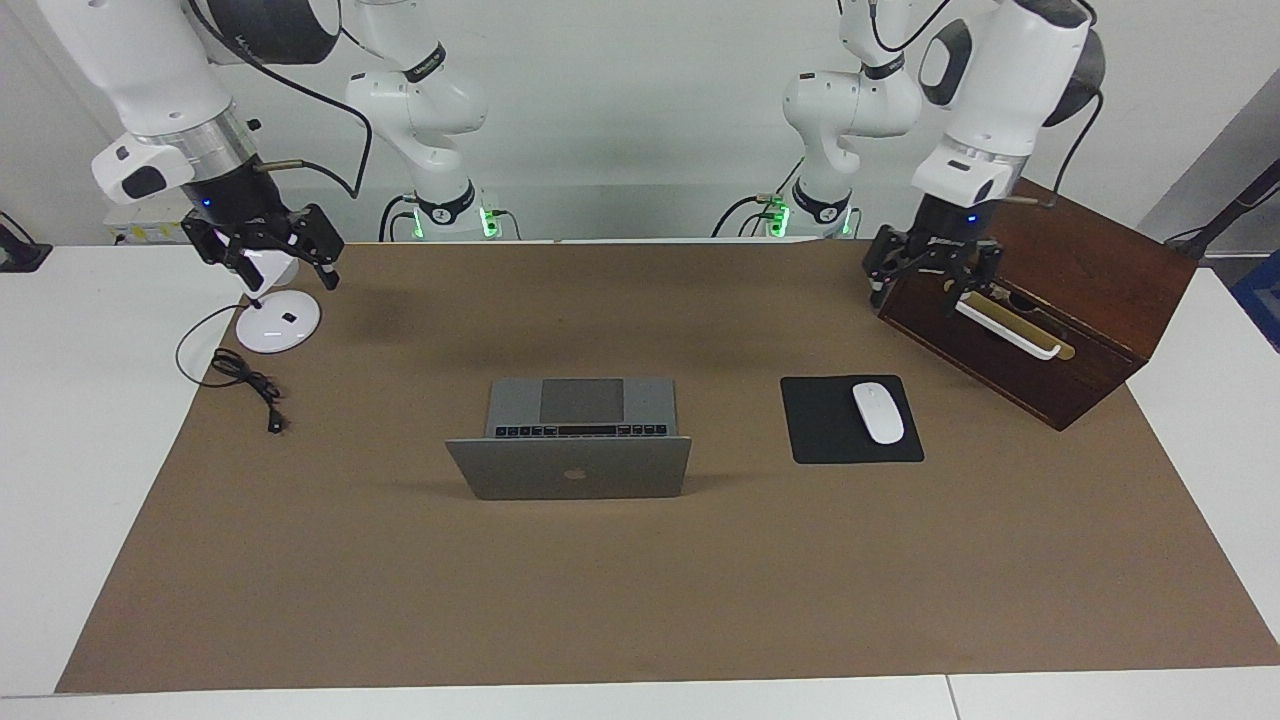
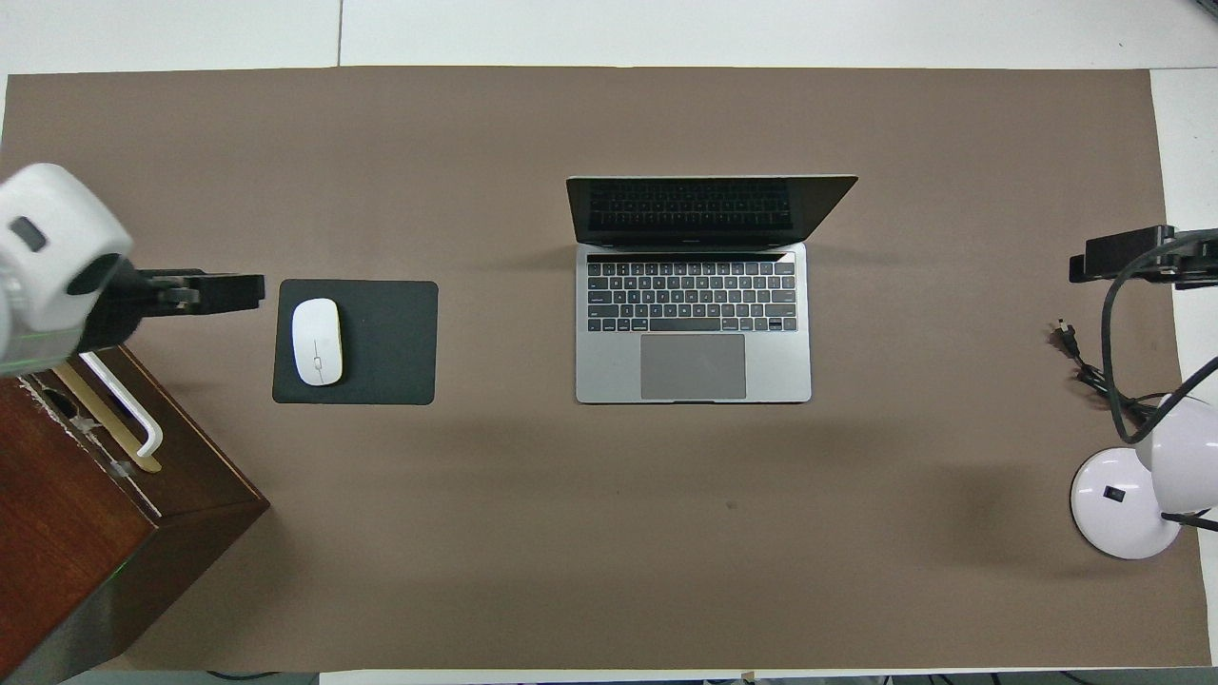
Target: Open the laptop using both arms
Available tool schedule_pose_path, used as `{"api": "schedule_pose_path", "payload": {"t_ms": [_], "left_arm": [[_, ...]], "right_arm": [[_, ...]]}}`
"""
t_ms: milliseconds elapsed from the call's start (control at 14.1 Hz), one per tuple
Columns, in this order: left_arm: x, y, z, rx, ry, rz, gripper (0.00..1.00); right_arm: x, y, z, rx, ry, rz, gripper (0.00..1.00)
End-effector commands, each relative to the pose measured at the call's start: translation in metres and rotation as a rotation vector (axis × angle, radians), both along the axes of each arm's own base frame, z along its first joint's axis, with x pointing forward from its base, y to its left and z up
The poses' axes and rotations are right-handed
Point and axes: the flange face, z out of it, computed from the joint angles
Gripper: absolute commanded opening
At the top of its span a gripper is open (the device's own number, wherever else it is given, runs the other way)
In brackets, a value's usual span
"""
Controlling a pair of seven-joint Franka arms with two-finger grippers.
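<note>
— Two grippers are hanging at the ends of the table, and neither is holding anything. The left gripper point(image 1: 935, 285) is hovering with its fingers spread just over the front of the dark brown wooden box point(image 1: 1080, 260), close to the white bar handle point(image 1: 1005, 325). The right gripper point(image 1: 275, 262) is gaping wide over the white desk lamp point(image 1: 278, 325).

— And the thin silver-grey aluminium laptop point(image 1: 568, 470)?

— It is sitting in the middle of the brown paper mat point(image 1: 640, 600), well apart from both arms. Its lid is standing up on the edge farther from the robots, and the keyboard is facing them. I am judging the opening as done.

— So what are you worrying about?

— Mostly the clutter under the grippers. If the left one is dropping or swinging low, an open finger could be hooking that handle and dragging the box toward the black square mouse pad point(image 1: 830, 440) and the white oval mouse point(image 1: 878, 412). The right one could be clipping the lamp's head and tipping it, or catching its black cord point(image 1: 245, 380).

— And the laptop itself?

— Only if an arm is sweeping back across the middle: the raised lid is offering a tall, thin edge, and a knock there could be folding it shut or sliding the whole machine.
</note>
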Motion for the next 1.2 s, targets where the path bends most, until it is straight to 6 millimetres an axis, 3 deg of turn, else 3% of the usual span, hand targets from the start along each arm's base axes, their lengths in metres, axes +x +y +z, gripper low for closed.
{"api": "schedule_pose_path", "payload": {"t_ms": [0, 212, 425, 637, 850, 1133], "left_arm": [[0.013, 0.036, 0.030, 0.021, 0.036, 0.062, 1.00], [0.029, 0.049, 0.066, 0.077, 0.092, 0.070, 1.00], [0.034, 0.076, 0.073, 0.075, 0.142, 0.115, 1.00], [0.035, 0.075, 0.070, 0.073, 0.147, 0.115, 1.00], [0.040, 0.077, 0.056, 0.073, 0.179, 0.118, 1.00], [0.043, 0.078, 0.054, 0.073, 0.179, 0.120, 1.00]], "right_arm": [[-0.001, 0.005, 0.015, -0.028, -0.048, 0.001, 1.00], [0.012, 0.003, 0.037, -0.027, -0.052, -0.009, 1.00], [0.010, 0.000, 0.041, -0.053, -0.042, -0.007, 1.00], [0.015, -0.002, 0.050, -0.063, 0.006, -0.005, 1.00], [0.025, 0.001, 0.048, -0.052, 0.019, -0.003, 1.00], [0.025, 0.001, 0.038, -0.051, 0.035, -0.008, 1.00]]}}
